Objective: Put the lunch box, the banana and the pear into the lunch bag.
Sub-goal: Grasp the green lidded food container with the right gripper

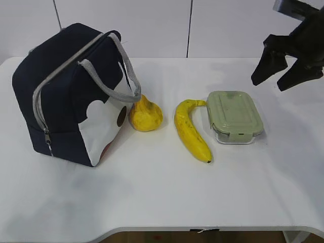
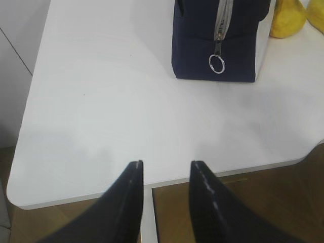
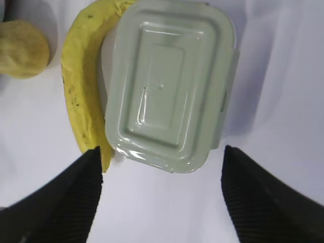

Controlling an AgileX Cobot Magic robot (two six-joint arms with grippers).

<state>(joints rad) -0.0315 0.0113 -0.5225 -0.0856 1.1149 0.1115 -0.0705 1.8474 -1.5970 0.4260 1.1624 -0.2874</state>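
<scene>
Fabric lunch bag (image 1: 66, 96), largest item, stands at the left of the white worktop (image 1: 162, 202): navy cloth, boxy but soft-sided, grey zipper (image 2: 220, 20) apparently closed, ring pull (image 2: 216, 64) hanging low on the end face. Likely light, walls will give under pressure; the ring pull or the grey loop handles (image 1: 126, 76) look the surest holds.

Banana (image 1: 191, 129) lies right of centre, long, curved, smooth-skinned, stem end touching the lunch box. Soft, bruises easily; best taken across the middle with mild pressure.

Lunch box (image 3: 169, 83) sits at the right: clear rigid tub, pale green snap-on lid, rounded corners. Stiff, probably slick plastic; grip across the short sides, below the lid rim.

Pear (image 1: 145, 115) rests just beside the bag's white panel, squat, yellow, faintly blemished. Rounded, could roll; hold across its widest part.

Right gripper (image 3: 162, 167) hovers above the lunch box, jaws spread wide, narrower than the box, holding nothing. Left gripper (image 2: 166, 174) hangs off the worktop's near edge, well apart from the bag, jaws narrowly parted, empty.
</scene>
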